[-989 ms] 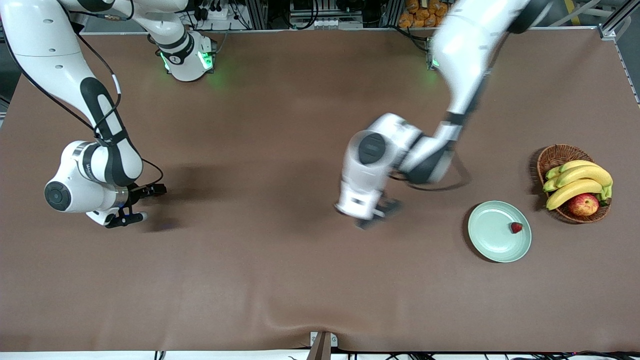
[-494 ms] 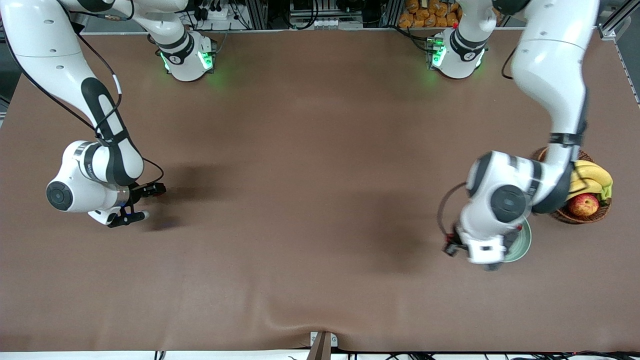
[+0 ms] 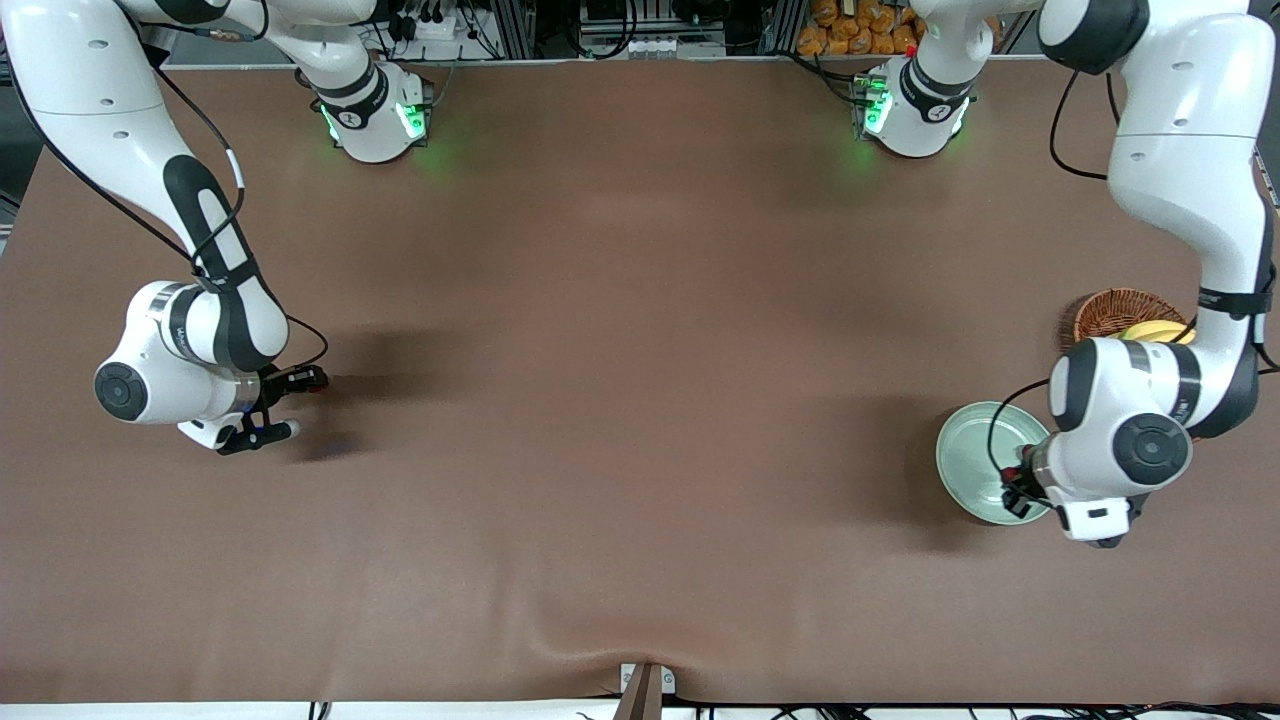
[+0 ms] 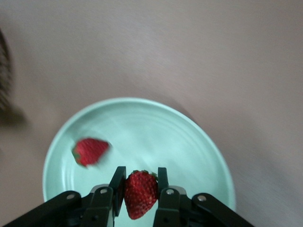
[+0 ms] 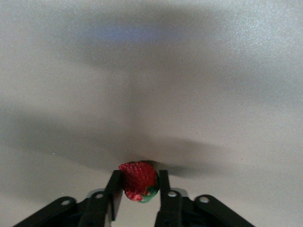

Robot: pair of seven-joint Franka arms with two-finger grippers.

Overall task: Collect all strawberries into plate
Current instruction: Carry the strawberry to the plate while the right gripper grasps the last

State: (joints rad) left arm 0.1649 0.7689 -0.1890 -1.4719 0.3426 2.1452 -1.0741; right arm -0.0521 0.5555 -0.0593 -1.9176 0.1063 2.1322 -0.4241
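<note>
The left gripper (image 4: 138,198) hangs over the pale green plate (image 3: 965,455), which sits near the left arm's end of the table beside a wicker basket (image 3: 1115,312), and its jaws are clamped on a strawberry (image 4: 140,193). A second strawberry (image 4: 90,151) already lies in the plate. The risk here is plain: let go from this height and the berry could bounce or roll over the shallow rim — or knock its neighbour out. Toward the right arm's end of the table, the right gripper (image 5: 137,196) is low at the cloth, jaws pinched on the third strawberry (image 5: 138,180). Squeeze too hard and soft fruit bruises; grip too lightly and it may slip out on the long carry across the table (image 3: 620,350).
</note>
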